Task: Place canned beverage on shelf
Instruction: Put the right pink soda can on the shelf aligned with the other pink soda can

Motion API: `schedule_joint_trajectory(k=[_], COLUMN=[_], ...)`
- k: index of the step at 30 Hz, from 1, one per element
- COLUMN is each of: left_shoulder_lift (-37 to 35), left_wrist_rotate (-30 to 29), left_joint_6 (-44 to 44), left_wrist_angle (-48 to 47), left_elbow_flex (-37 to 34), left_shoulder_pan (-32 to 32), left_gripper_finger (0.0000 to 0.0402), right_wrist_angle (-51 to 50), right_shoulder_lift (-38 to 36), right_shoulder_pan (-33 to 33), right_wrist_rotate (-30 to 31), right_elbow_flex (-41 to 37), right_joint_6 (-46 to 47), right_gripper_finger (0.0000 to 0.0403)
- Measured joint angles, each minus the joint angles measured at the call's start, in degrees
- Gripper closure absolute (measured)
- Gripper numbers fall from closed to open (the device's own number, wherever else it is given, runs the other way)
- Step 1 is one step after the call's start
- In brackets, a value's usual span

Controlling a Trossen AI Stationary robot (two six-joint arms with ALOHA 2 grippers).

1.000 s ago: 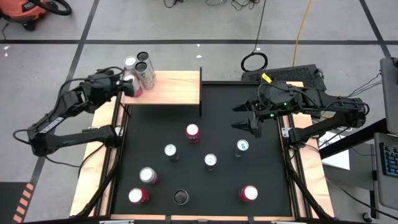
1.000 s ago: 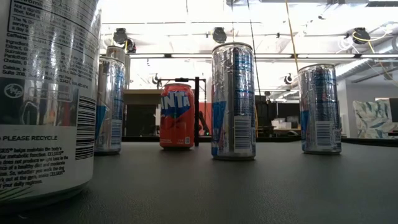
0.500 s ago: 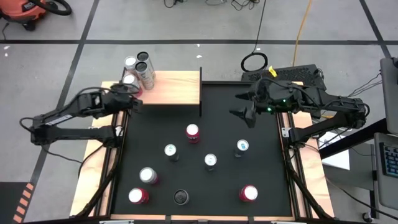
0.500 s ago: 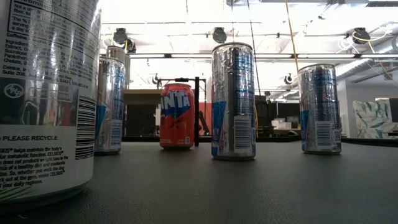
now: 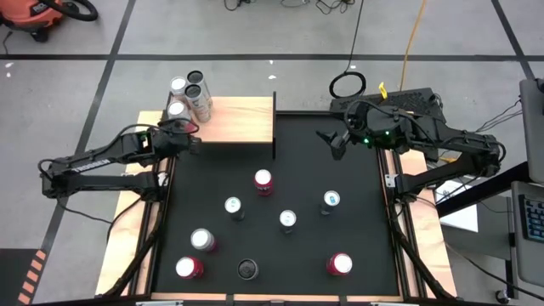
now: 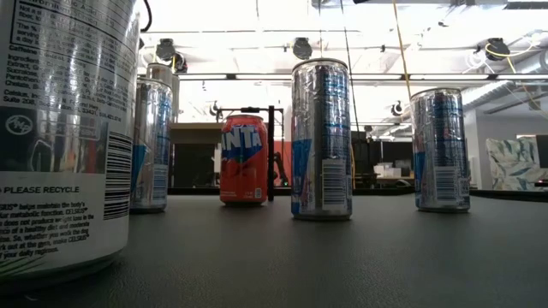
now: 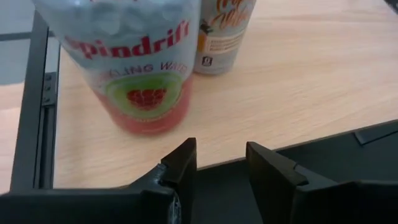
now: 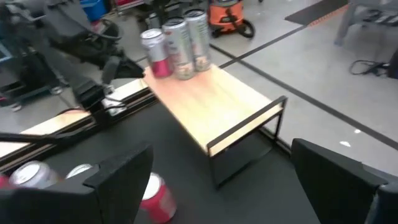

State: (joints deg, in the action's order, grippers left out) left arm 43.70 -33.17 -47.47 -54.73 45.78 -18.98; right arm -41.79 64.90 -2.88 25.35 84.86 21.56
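Four cans (image 5: 189, 95) stand on the shelf (image 5: 234, 120). The left gripper (image 7: 221, 163) hangs just off its edge, fingers apart and empty. The right gripper (image 5: 333, 141), beyond the shelf's other end, gapes wide.

We see two dark, near-black arms built of slim jointed links. The left arm (image 5: 93, 161) carries a thin black cable looping over its wrist, where a small red and green light shows. The right arm (image 5: 442, 140) is bulkier near its wrist, with green indicator lights and a yellow tag on top. The left gripper (image 7: 221, 165) has blocky matte-black fingers (image 7: 180, 163) with angled tips; the right gripper (image 8: 214, 171) has broad flat dark fingers (image 8: 121, 171).
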Motion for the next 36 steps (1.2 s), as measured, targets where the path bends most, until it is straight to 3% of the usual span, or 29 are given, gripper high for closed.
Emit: schedule_joint_trajectory(k=[11, 36], left_shoulder_lift=[0.0, 0.1], left_wrist_rotate=[-8.6, -11.0], left_joint_6=[1.1, 6.9], left_wrist_angle=[0.3, 2.6], left_elbow_flex=[0.0, 0.0], left_shoulder_pan=[-0.1, -5.9], left_gripper_finger=[0.0265, 0.0265], right_wrist_angle=[0.0, -0.5], right_shoulder_lift=[0.0, 0.0], right_shoulder_pan=[-1.1, -1.1], right_wrist_rotate=[0.2, -0.1], right_elbow_flex=[0.0, 0.0], right_joint_6=[0.3, 1.4], right_gripper_finger=[0.0042, 0.0042])
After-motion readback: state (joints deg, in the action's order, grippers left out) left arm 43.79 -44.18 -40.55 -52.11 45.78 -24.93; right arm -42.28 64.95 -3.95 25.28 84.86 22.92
